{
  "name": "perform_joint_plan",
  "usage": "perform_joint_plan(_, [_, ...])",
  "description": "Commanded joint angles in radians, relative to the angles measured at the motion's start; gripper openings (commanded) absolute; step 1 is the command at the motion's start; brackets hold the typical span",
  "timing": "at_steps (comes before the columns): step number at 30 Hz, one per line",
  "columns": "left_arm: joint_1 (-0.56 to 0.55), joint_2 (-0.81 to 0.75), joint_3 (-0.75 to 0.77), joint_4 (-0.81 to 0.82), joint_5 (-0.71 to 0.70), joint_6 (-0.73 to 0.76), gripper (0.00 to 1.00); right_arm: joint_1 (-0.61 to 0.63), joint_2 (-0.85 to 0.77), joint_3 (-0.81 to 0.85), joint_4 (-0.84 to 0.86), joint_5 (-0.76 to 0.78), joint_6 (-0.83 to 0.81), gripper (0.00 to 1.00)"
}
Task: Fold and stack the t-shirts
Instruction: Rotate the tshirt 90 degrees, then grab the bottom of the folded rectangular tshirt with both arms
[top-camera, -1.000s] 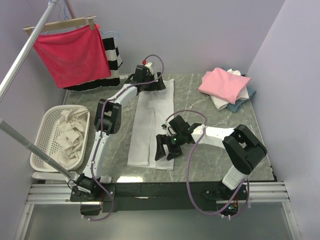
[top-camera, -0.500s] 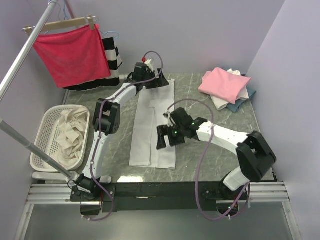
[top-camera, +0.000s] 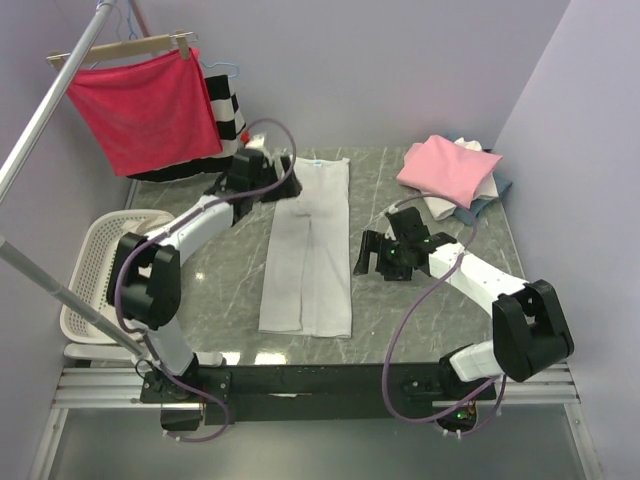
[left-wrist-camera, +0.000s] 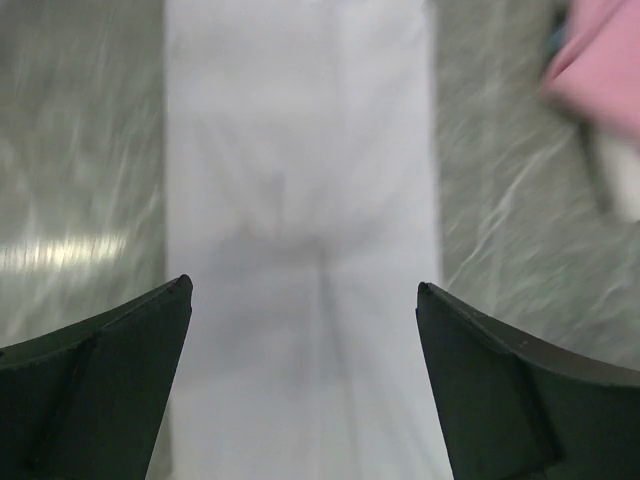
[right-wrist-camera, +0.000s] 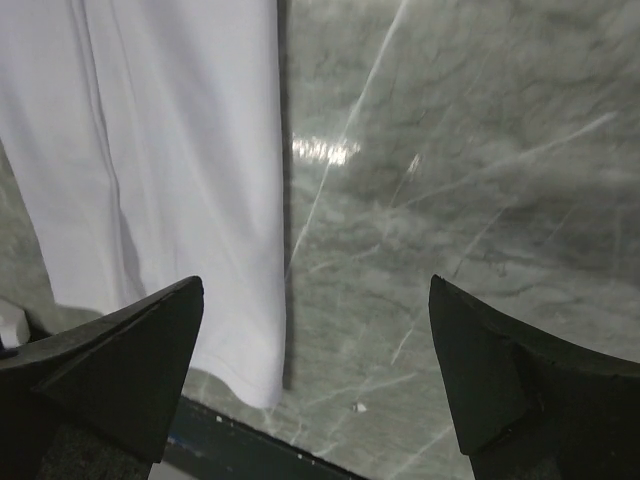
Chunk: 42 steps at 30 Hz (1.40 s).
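Both empty, left gripper (left-wrist-camera: 305, 288) and right gripper (right-wrist-camera: 316, 282) stand apart; uneven pinches could skew the white t-shirt (top-camera: 310, 250) when folding.

A red cloth (top-camera: 145, 108) hangs clipped to a wooden hanger (top-camera: 120, 47) at the far left, a black-and-white striped garment (top-camera: 228, 115) just behind it on the right. A metal pole (top-camera: 45, 110) slants across that corner. A white basket (top-camera: 80, 280) sits at the left edge of the grey marble table (top-camera: 420, 310)

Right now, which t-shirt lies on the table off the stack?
The white t-shirt, a long folded strip mid-table; the pink t-shirt tops the pile at far right.
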Motion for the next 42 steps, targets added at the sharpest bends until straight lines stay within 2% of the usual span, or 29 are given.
perform_joint_plan(1, [-0.024, -0.11, -0.266, -0.129, -0.115, -0.061, 0.99, 0.02, -0.052, -0.031, 0.008, -0.124, -0.006, 1.0])
perform_joint_plan(3, [-0.038, -0.214, -0.383, -0.14, -0.119, -0.095, 0.99, 0.025, -0.086, -0.069, 0.021, -0.146, -0.004, 1.0])
perform_joint_plan(6, [-0.055, -0.323, -0.481, -0.217, -0.13, -0.152, 0.99, 0.025, -0.107, -0.121, 0.03, -0.207, -0.007, 1.0])
perform_joint_plan(11, [-0.129, -0.479, -0.557, -0.388, -0.188, -0.254, 0.99, 0.054, -0.129, -0.203, 0.062, -0.276, -0.003, 0.98])
perform_joint_plan(20, [-0.255, -0.7, -0.73, -0.516, -0.125, -0.446, 0.99, 0.149, -0.111, -0.263, 0.116, -0.301, 0.039, 0.95])
perform_joint_plan(27, [-0.366, -0.718, -0.807, -0.545, -0.171, -0.569, 0.97, 0.206, -0.083, -0.283, 0.165, -0.276, 0.089, 0.91])
perform_joint_plan(32, [-0.383, -0.679, -0.848, -0.496, -0.174, -0.595, 0.95, 0.218, -0.019, -0.272, 0.2, -0.259, 0.106, 0.8])
perform_joint_plan(38, [-0.393, -0.67, -0.903, -0.418, -0.194, -0.598, 0.9, 0.24, 0.058, -0.254, 0.234, -0.282, 0.123, 0.75])
perform_joint_plan(39, [-0.393, -0.672, -0.908, -0.4, -0.197, -0.595, 0.89, 0.246, 0.064, -0.252, 0.235, -0.285, 0.125, 0.74])
perform_joint_plan(40, [-0.394, -0.675, -0.911, -0.389, -0.205, -0.589, 0.82, 0.249, 0.069, -0.253, 0.241, -0.289, 0.128, 0.69])
perform_joint_plan(42, [-0.393, -0.681, -0.923, -0.361, -0.205, -0.589, 0.78, 0.257, 0.075, -0.26, 0.245, -0.289, 0.139, 0.67])
